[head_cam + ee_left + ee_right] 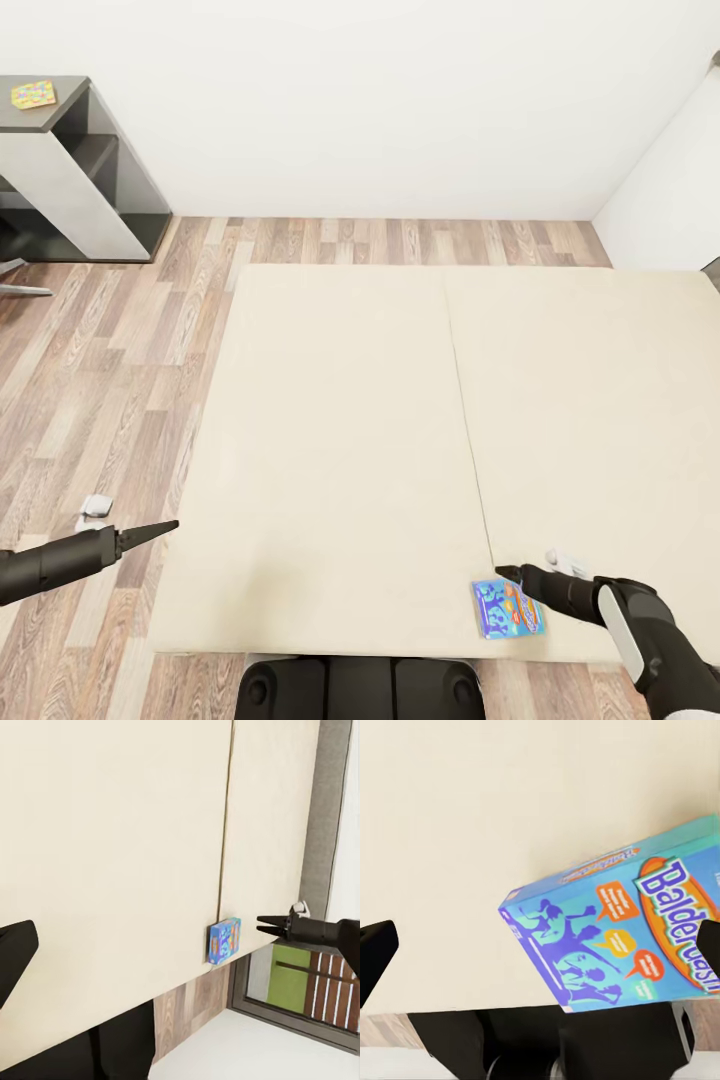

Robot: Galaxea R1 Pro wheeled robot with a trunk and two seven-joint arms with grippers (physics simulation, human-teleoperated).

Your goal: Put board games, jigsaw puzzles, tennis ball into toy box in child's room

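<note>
A small blue board game box with white lettering (508, 609) lies on the beige bed (350, 420), the black right gripper (510, 574), fingers apart, hovering just over it.

Both arms are matte black and taper to thin pointed fingers. The right arm (640, 625) carries a white panel; the base (360, 688) is black.

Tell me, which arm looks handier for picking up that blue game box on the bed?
Right. Its gripper sits beside the blue box on the bed; the left gripper hangs over the floor.
</note>
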